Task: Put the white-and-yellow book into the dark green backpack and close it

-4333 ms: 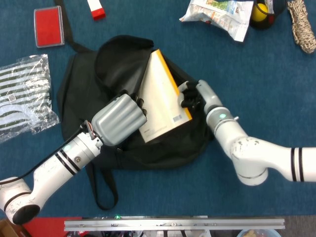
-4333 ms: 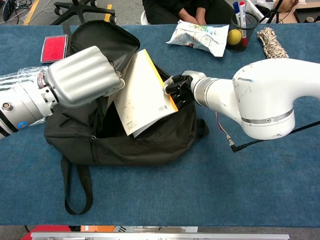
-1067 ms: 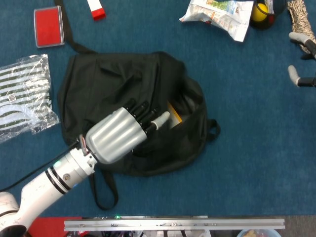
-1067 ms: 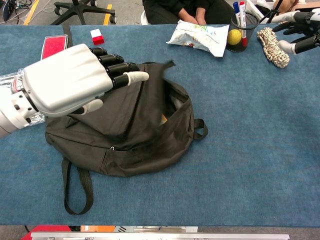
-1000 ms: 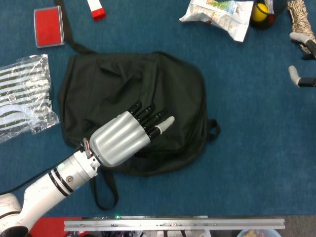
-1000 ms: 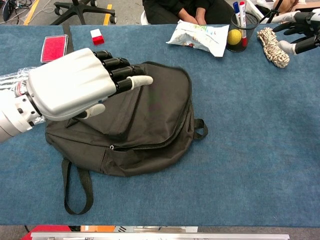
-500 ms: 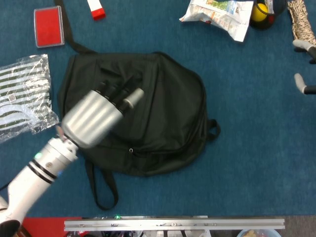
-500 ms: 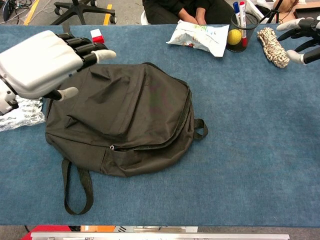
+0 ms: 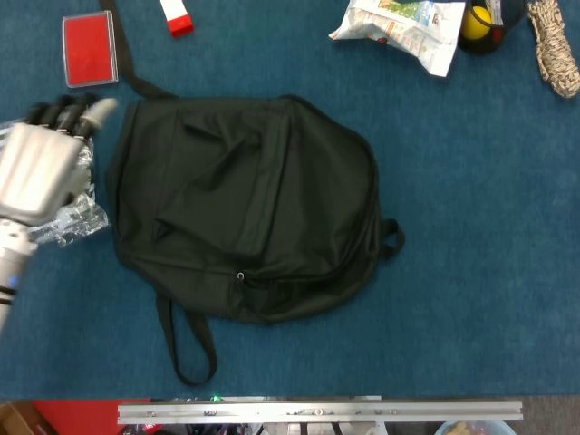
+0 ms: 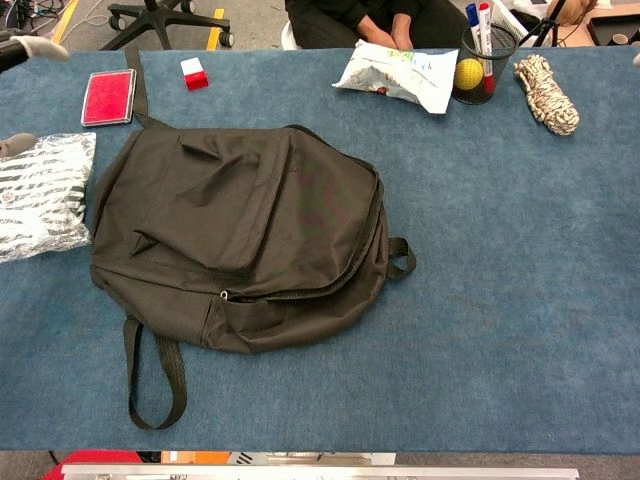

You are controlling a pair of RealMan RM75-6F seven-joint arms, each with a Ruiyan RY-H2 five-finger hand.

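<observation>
The backpack (image 9: 245, 204) lies flat just right of the left hand (image 9: 41, 163), whose fingers are apart, holding nothing (right hand unseen).

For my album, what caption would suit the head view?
Closed dark green backpack lies flat on the blue table, the robot's left hand empty over a striped plastic bag.
</observation>
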